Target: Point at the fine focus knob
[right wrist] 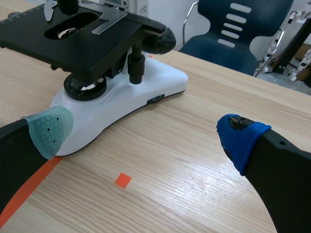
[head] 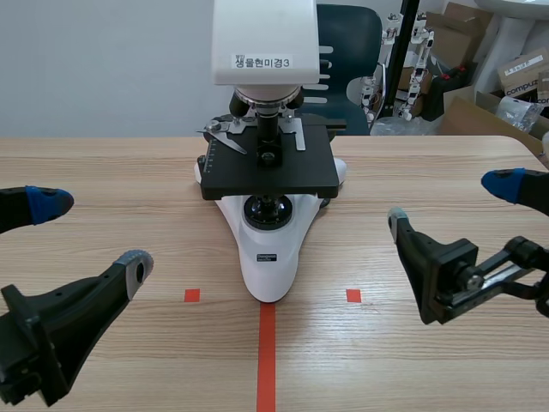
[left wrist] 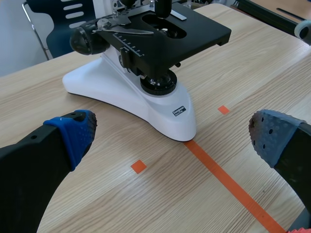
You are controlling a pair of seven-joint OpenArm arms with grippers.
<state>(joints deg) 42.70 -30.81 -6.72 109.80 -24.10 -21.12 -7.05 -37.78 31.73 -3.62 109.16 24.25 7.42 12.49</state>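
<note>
A white microscope (head: 268,236) with a black stage (head: 270,167) stands at the table's middle, its narrow foot toward me. A black focus knob (left wrist: 87,39) sticks out from its side in the left wrist view, and the matching knob (right wrist: 163,40) shows on the other side in the right wrist view. In the scene view the stage partly hides both knobs. My left gripper (head: 90,236) hangs open to the left of the microscope's foot (left wrist: 177,121), well short of the knob. On the other side, my right gripper (head: 452,202) is also open, apart from the base (right wrist: 121,104). Neither holds anything.
A dark blue chair (head: 347,39) stands behind the table's far edge. Cardboard boxes (head: 480,51) and a metal frame (head: 412,60) fill the back right. Bare wood lies on both sides of the microscope.
</note>
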